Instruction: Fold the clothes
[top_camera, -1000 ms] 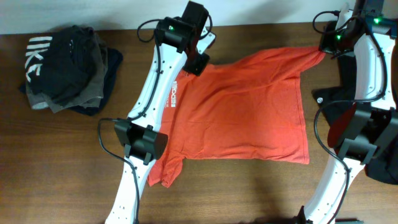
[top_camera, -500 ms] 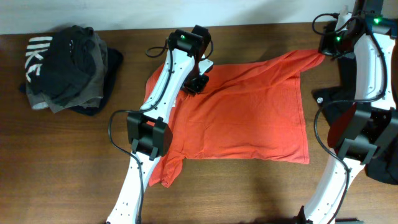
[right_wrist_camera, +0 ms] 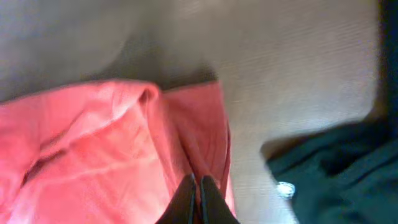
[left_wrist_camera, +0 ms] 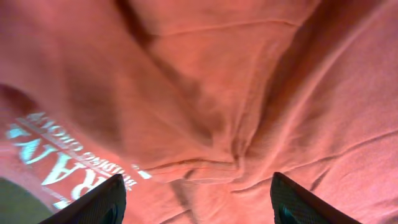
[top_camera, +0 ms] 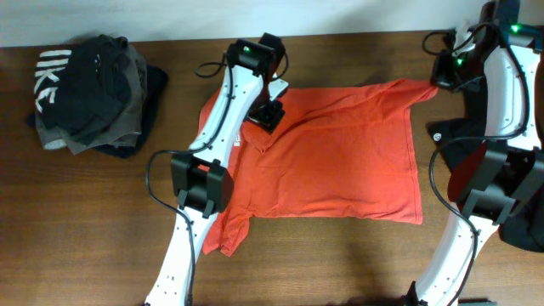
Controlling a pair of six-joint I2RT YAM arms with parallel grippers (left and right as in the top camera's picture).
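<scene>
The red-orange T-shirt (top_camera: 340, 153) lies spread on the brown table, one sleeve pointing toward the front left. My left gripper (top_camera: 270, 115) hovers over its upper left part, open, with nothing between the fingers (left_wrist_camera: 99, 205). In the left wrist view the gripper (left_wrist_camera: 198, 186) looks down on wrinkled red fabric (left_wrist_camera: 205, 93) with white lettering (left_wrist_camera: 50, 149) at the left. My right gripper (top_camera: 442, 81) is shut on the shirt's far right corner and holds it stretched. The right wrist view shows the gripper (right_wrist_camera: 199, 180) pinching a fold of the shirt (right_wrist_camera: 112, 143).
A pile of dark clothes (top_camera: 93, 93) sits at the far left of the table. Another dark garment (top_camera: 450, 136) lies at the right edge, beside the right arm, and shows in the right wrist view (right_wrist_camera: 336, 168). Both arms' bases stand along the front edge.
My left gripper has opened and let go of the shirt's upper left part, which now lies folded over and wrinkled. The right gripper stays shut on its corner.
</scene>
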